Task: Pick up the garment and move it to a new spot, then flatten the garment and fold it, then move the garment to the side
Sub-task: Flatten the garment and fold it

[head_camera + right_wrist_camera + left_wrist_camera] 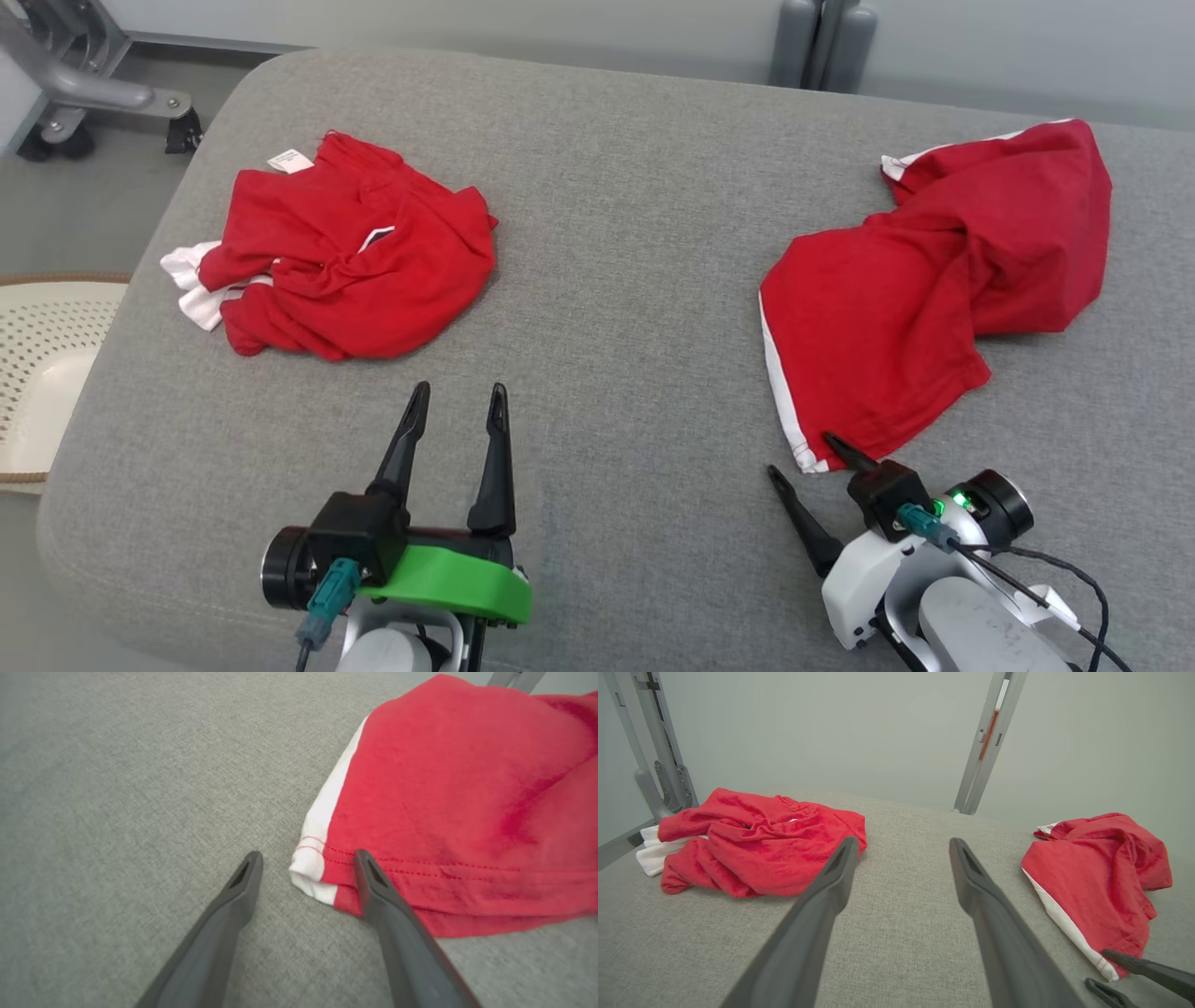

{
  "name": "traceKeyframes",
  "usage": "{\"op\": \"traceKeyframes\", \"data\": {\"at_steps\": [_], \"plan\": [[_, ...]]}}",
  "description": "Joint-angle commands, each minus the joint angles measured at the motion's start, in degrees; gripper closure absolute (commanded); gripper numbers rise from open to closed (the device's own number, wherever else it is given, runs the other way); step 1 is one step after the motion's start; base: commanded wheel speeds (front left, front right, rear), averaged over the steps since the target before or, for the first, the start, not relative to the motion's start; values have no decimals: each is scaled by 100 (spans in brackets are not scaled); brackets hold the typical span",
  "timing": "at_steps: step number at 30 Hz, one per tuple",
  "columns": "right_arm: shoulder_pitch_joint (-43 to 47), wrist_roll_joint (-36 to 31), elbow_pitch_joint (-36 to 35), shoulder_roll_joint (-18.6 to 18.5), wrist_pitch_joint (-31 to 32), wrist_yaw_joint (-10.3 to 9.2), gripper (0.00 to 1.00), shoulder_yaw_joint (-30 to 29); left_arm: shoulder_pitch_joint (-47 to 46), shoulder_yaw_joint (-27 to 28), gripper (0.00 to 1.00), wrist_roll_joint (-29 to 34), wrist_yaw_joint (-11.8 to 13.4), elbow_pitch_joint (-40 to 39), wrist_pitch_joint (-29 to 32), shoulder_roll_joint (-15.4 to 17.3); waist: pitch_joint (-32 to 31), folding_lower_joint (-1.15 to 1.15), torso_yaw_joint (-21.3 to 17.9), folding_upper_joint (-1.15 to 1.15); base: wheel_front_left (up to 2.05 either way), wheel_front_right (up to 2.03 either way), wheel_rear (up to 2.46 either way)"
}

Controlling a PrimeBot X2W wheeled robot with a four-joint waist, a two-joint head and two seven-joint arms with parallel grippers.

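Observation:
A crumpled red garment (934, 280) with white side trim lies at the right of the grey padded surface (616, 233). My right gripper (801, 455) stands open at its near left corner. In the right wrist view the white-trimmed hem corner (313, 868) sits between the spread fingers of my right gripper (308, 855), and one fingertip (366, 868) rests over the red hem. A second red garment (355, 252) with white parts lies bunched at the left. My left gripper (459, 389) is open just short of it, holding nothing.
A pale perforated basket (47, 364) sits on the floor off the left edge. A metal frame on wheels (84, 84) stands at the back left, grey posts (822, 42) behind the surface. Bare grey padding lies between the two garments.

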Motion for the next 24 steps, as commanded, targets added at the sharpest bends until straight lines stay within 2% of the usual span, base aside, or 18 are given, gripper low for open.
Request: {"op": "traceKeyframes", "data": {"at_steps": [1,2,3,7,13,18,24], "plan": [[-50,-27,195,32,-5,-3,22,-21,11,1,0,-25,25,7,-21,13,51,0,144,0,0,0,0],[-75,-31,310,43,-2,-3,59,-47,23,-1,0,-26,35,8,-21,13,41,0,147,0,0,0,0],[-115,-73,414,49,3,-3,100,-98,40,1,0,-19,29,19,-21,13,19,0,140,0,0,0,0],[-127,-164,457,136,1,-4,100,-211,98,30,0,19,8,61,-21,13,-87,0,-3,0,0,0,0],[132,-166,-126,231,-7,-5,100,-665,188,152,0,77,-51,134,-21,14,-257,0,-523,0,0,0,0],[526,-115,-711,38,-10,-5,100,-1268,183,219,0,101,-103,181,-21,15,-332,0,-1117,0,0,0,0],[881,-92,-937,-208,-10,-4,100,-2046,112,231,0,86,-138,222,-21,15,-380,0,-1684,0,0,0,0]]}}
